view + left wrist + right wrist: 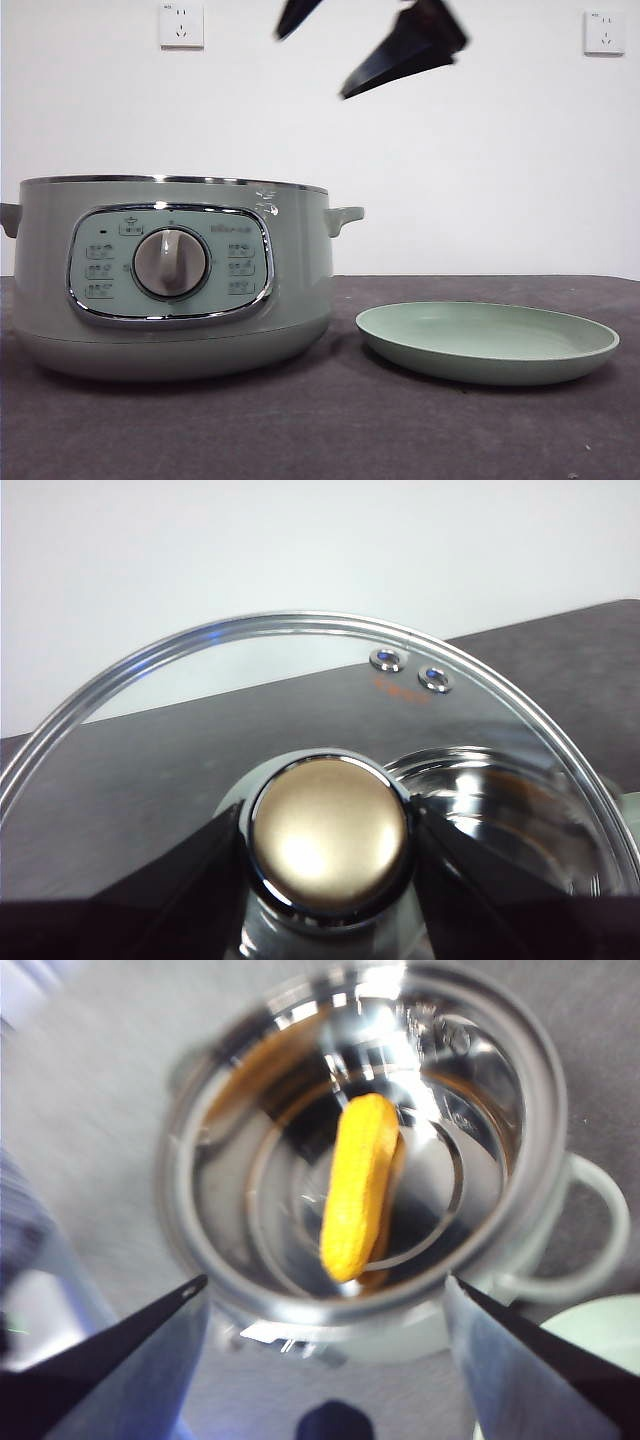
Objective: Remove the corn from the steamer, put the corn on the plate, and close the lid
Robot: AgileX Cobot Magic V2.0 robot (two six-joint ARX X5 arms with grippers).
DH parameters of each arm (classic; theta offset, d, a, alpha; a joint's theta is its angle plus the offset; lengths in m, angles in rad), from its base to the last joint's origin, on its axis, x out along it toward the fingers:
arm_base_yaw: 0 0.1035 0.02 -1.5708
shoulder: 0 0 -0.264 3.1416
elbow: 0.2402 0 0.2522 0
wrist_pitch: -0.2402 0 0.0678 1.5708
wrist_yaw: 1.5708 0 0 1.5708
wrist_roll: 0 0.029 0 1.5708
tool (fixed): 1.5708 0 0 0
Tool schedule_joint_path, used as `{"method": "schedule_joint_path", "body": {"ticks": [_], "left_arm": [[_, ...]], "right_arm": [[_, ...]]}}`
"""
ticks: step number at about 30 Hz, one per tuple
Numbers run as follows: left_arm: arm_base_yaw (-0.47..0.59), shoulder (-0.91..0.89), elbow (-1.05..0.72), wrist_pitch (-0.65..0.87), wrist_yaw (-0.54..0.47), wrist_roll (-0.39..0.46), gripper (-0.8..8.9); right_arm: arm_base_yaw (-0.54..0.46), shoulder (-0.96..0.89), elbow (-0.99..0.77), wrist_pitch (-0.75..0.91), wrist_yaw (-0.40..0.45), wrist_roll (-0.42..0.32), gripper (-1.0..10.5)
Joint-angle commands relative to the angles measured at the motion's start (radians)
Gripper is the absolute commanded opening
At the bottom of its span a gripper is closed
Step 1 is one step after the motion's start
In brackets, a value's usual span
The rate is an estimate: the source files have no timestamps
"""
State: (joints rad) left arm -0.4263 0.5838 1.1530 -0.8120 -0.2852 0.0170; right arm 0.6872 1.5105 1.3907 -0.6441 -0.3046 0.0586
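The steamer [170,280] stands uncovered at the left of the table. The corn [358,1185] lies inside its steel pot, seen from above in the right wrist view. My right gripper [325,1280] hangs open and empty high above the steamer [545,1160]. Its black jaws show at the top of the front view [312,67]. The plate [487,343] sits empty to the steamer's right. My left gripper [328,830] is shut on the knob [328,820] of the glass lid [300,680] and holds it raised. The lid is out of the front view.
The table is covered with a dark grey cloth [340,420]. A white wall with two sockets [181,25] stands behind it. The steamer's right side handle [345,216] points toward the plate. The plate's edge shows in the right wrist view [590,1330].
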Motion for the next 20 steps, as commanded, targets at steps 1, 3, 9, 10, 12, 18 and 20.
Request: {"method": "schedule_joint_path", "body": {"ticks": [1,3,9,10,12,18,20], "left_arm": [[0.0,-0.058,0.017,0.014,-0.03,0.009,-0.09],[0.0,-0.079,0.016,-0.007,-0.044,0.009,-0.09],[0.0,-0.092,0.017,-0.043,-0.055,0.002,-0.09],[0.0,-0.092,0.016,-0.047,-0.052,0.0,-0.09],[0.0,-0.091,0.017,-0.048,-0.052,-0.014,-0.09],[0.0,-0.091,0.016,-0.05,-0.05,-0.017,-0.09],[0.0,-0.091,0.016,-0.05,-0.05,-0.017,-0.09]], "right_arm": [[0.044,0.13,0.142,-0.085,0.068,-0.062,3.9],[0.071,0.212,0.233,-0.138,0.105,-0.078,3.9],[0.124,0.431,0.444,-0.232,0.206,-0.126,3.8],[0.13,0.46,0.466,-0.233,0.215,-0.135,3.8],[0.141,0.513,0.497,-0.231,0.235,-0.145,3.8],[0.145,0.637,0.531,-0.188,0.259,-0.165,3.8],[0.145,0.663,0.531,-0.176,0.256,-0.165,3.7]]}}
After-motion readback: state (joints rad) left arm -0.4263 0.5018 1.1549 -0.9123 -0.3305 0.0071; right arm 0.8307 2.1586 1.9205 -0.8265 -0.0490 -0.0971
